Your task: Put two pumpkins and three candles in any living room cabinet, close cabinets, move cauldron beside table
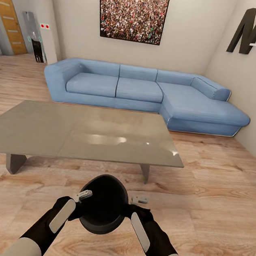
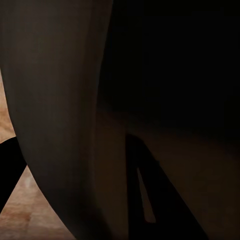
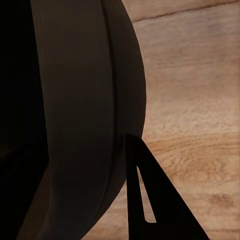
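Your left gripper (image 1: 79, 198) pinched the cauldron (image 1: 102, 209) by its rim on one side, and your right gripper (image 1: 135, 205) pinched the rim on the opposite side, so both arms carried it between them. In the left wrist view the cauldron (image 2: 60, 125) pressed close against one finger (image 2: 145, 200); in the right wrist view its dark curved wall (image 3: 80, 125) sat just beside the finger (image 3: 150, 200), with wood floor (image 3: 190, 90) behind. The cauldron hung above the floor (image 1: 214, 206), mouth tilted toward you, near the front edge of the grey table (image 1: 78, 133). Beyond the table stood the blue sofa (image 1: 141, 91).
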